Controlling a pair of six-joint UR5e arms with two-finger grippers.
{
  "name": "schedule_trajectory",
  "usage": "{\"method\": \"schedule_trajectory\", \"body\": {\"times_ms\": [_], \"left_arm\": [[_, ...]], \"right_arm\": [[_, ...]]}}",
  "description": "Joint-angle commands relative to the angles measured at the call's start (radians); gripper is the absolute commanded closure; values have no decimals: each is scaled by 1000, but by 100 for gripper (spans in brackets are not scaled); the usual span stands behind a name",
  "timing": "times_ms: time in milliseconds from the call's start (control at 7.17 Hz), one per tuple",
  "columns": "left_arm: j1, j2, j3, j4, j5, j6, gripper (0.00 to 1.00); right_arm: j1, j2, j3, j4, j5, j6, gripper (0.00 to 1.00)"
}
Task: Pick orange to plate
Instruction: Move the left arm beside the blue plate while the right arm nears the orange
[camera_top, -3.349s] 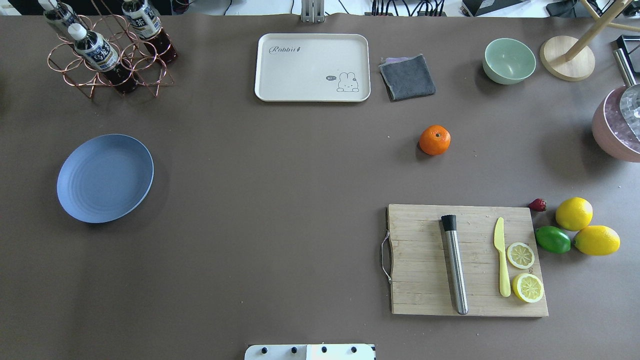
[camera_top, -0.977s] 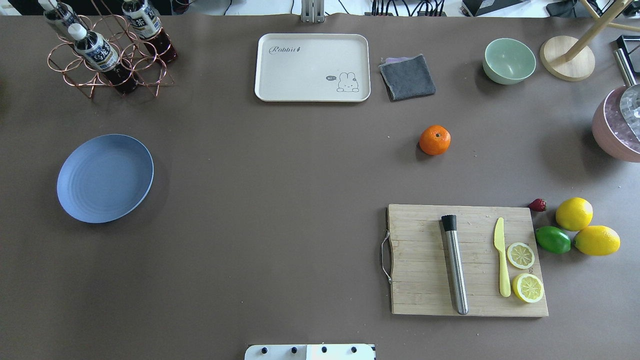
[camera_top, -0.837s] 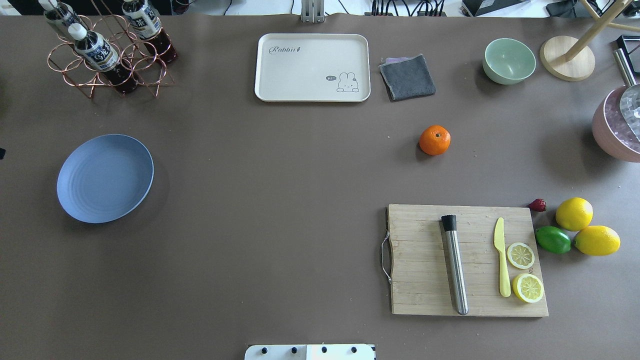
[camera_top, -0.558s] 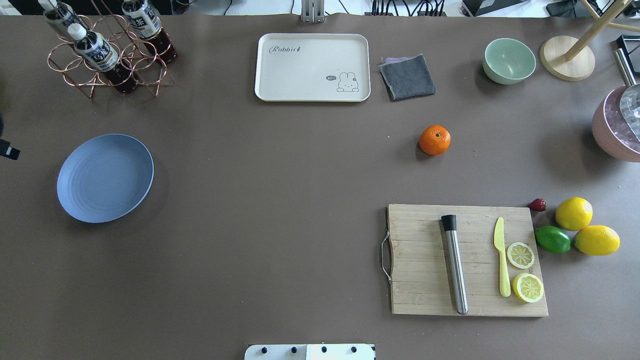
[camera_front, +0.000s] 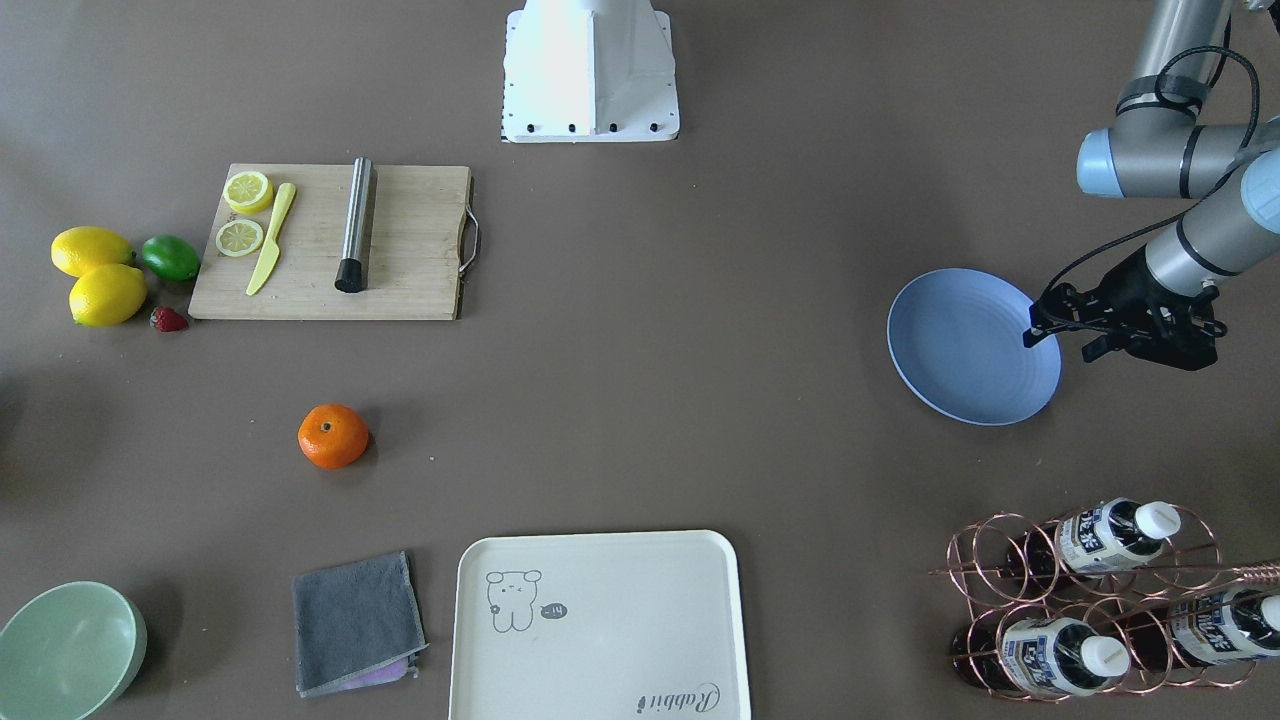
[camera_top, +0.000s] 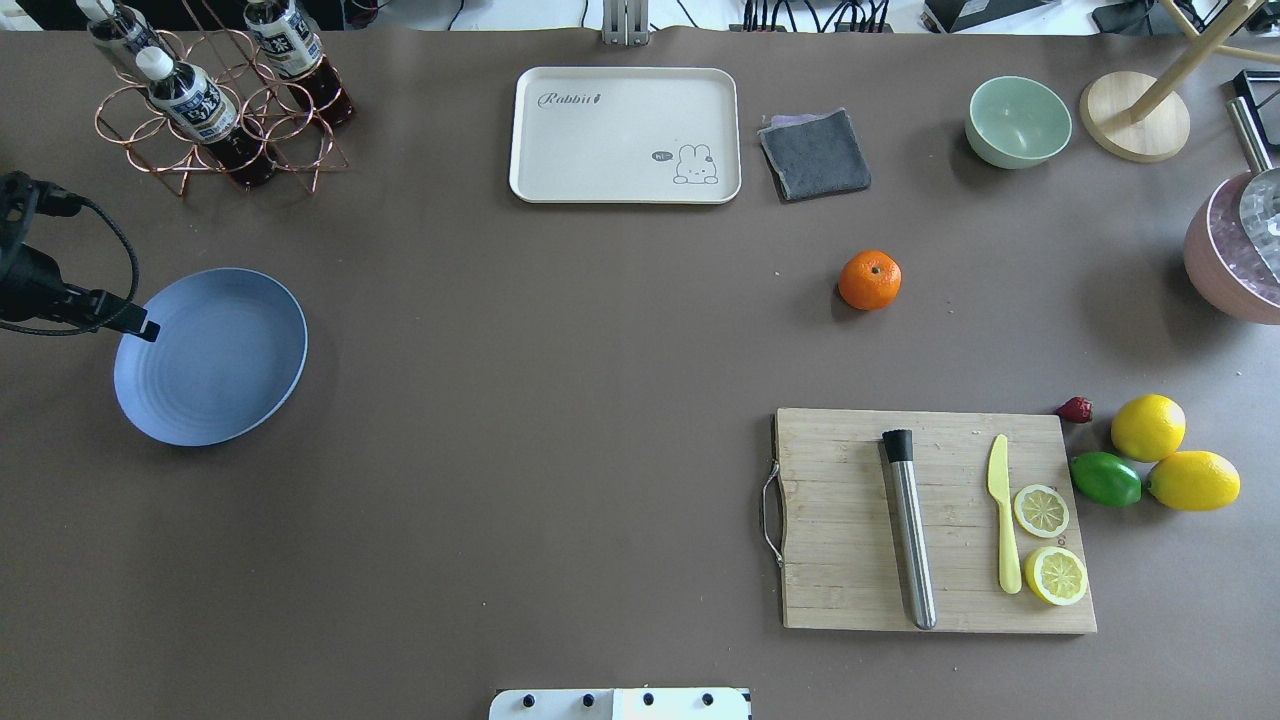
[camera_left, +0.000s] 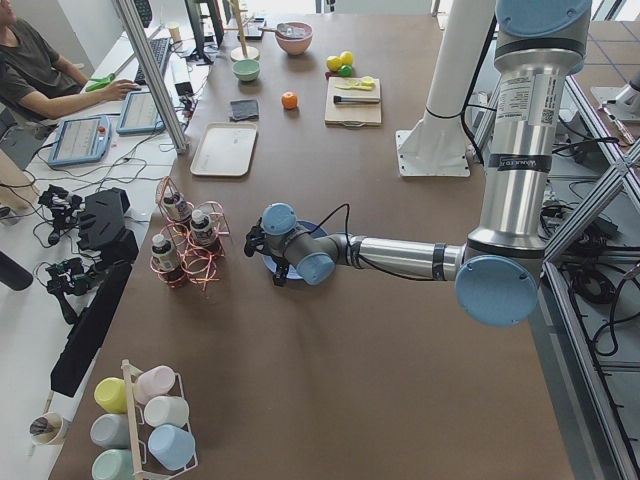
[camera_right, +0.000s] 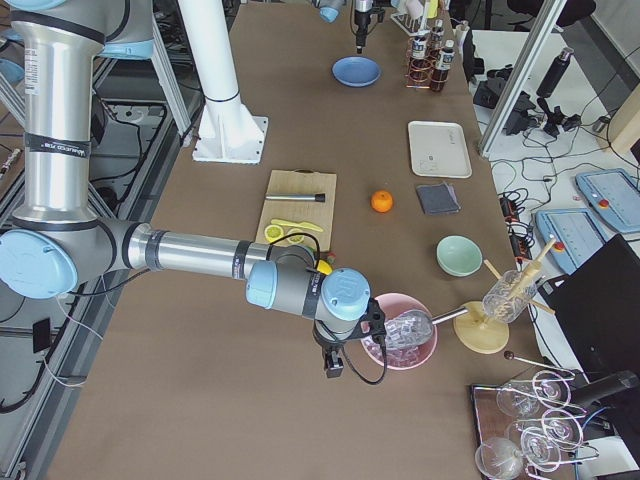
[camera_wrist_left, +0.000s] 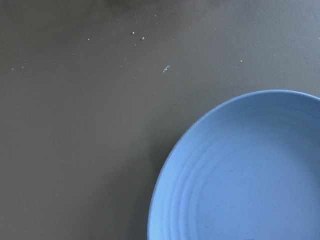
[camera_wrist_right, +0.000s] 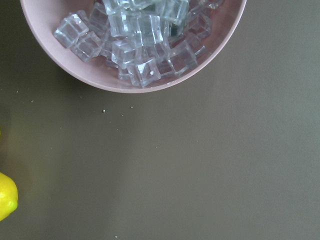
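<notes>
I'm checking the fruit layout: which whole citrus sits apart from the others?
The orange, lying alone with nothing touching it. The two lemons and the lime huddle together beside the cutting board.

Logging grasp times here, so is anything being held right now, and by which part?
Nothing visibly: the orange lies untouched, far from both arms, and the left gripper hangs empty at the rim of the plate.

a long brown surface (camera_top: 560, 400) fills the room's middle. aluminium posts (camera_left: 150, 75) stand between it and a white side desk (camera_left: 100, 175) carrying tablets (camera_left: 78, 140).
</notes>
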Motion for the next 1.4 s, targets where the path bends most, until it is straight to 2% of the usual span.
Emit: {"method": "schedule_trajectory", "body": {"times_ms": [0,140,279,419,698,977,1256], "left_arm": [[47,-6,14,-5,64,-4,20],[47,-4,13,-5,64,-4,33],[49,-3,13,-4,65,-8,57],[49,-4,19,2,64,-8,69],[47,-4,25,-1,61,-13,100],[47,-44,13,13,15,-106,100],[46,-90,-65,66,-1,-250,100]], "right_arm": [[-2,5,-1,-1,0,1,0],[-2,6,-1,1,0,1,0],[-2,12,-1,1,0,3,0],[-5,14,-1,-1,0,4,0],[-7,17,6,1,0,4,0],[-7,40,8,1,20,7,0],[-48,109,12,3,69,111,0]]}}
